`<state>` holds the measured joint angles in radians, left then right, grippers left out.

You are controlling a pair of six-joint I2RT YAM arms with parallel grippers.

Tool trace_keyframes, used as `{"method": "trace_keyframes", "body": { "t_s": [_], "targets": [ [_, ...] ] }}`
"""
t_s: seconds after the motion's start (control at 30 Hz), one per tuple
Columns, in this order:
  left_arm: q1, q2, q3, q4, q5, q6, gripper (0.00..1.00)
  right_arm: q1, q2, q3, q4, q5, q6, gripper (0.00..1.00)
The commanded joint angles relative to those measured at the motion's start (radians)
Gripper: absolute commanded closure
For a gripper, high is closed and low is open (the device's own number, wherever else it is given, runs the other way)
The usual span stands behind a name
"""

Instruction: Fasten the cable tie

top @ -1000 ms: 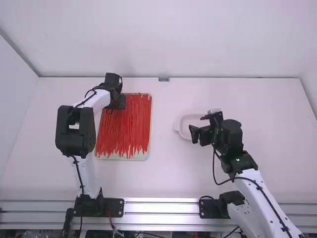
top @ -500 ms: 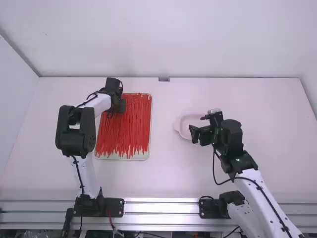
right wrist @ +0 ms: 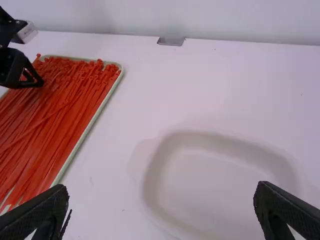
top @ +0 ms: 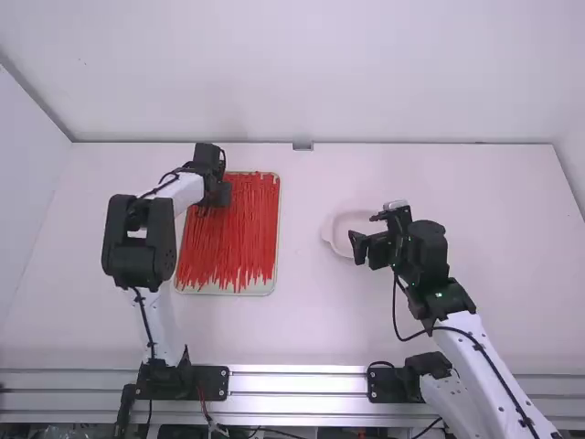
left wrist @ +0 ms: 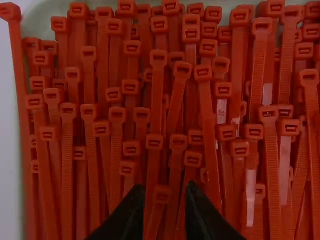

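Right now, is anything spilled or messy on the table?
Nothing stands out. The red cable ties lie piled in their tray, some crossing each other, and the white dish sits upright beside it, apart.

Passage lies over the counter point(top: 484, 192) at upper right and between tray point(top: 226, 291) and dish point(top: 335, 229). The left arm point(top: 137, 242) bars the tray's left side; the right arm point(top: 422, 256) overhangs the dish.
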<state>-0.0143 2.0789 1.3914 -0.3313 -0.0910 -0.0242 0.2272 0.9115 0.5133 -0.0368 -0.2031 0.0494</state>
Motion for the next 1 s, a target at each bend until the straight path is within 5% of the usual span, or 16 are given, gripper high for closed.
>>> {"method": "trace_keyframes", "body": {
  "t_s": [0.0,0.37,0.97],
  "targets": [
    [0.014,0.014,-0.011,0.0,-0.005,0.021,0.77,0.002,0.005,0.043,-0.001,-0.006,-0.002,0.01],
    [0.012,0.014,-0.068,0.078,0.003,0.021,0.77,0.002,0.005,0.043,-0.001,-0.006,-0.002,0.01],
    [0.014,0.014,-0.063,0.085,-0.008,0.02,0.97,0.002,0.005,0.043,-0.001,-0.006,-0.002,0.01]
  ]
}}
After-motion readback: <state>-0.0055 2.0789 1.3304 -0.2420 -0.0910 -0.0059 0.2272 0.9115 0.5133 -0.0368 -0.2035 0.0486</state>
